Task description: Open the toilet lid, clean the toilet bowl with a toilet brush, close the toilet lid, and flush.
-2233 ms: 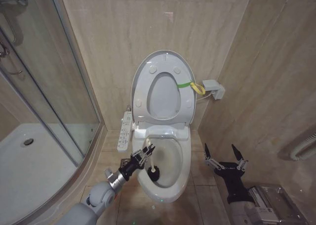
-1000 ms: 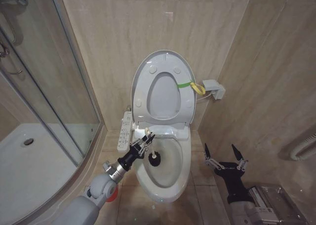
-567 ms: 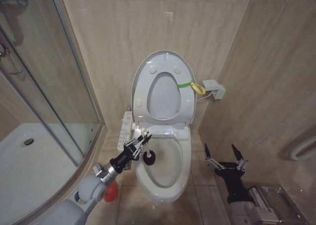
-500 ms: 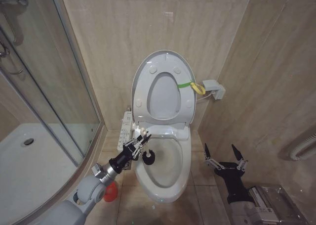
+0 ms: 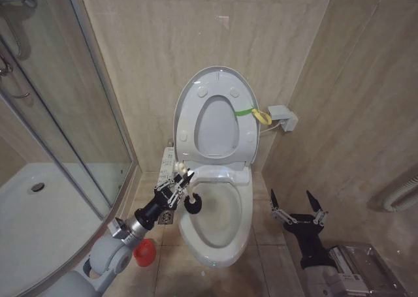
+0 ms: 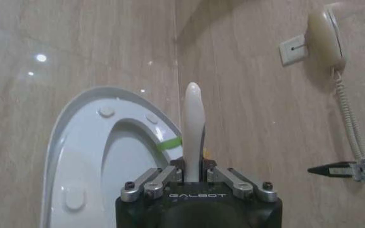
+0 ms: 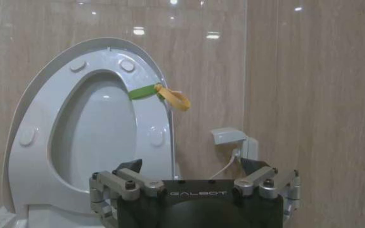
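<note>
You have one white ceramic toilet bowl (image 5: pixel 219 245), one glossy white oval toilet lid (image 5: pixel 215 114) — raised — one thin white-handled toilet brush (image 5: pixel 191 200), one short red holder cup (image 5: pixel 144 252), and two grippers — left (image 5: pixel 177 183), right (image 5: pixel 296 210).

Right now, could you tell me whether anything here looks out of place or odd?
Nothing looks damaged or spilled. One oddity: the toilet lid carries a yellow-green strap loop on its edge. The left pincer holds the toilet brush at the toilet bowl rim.
</note>
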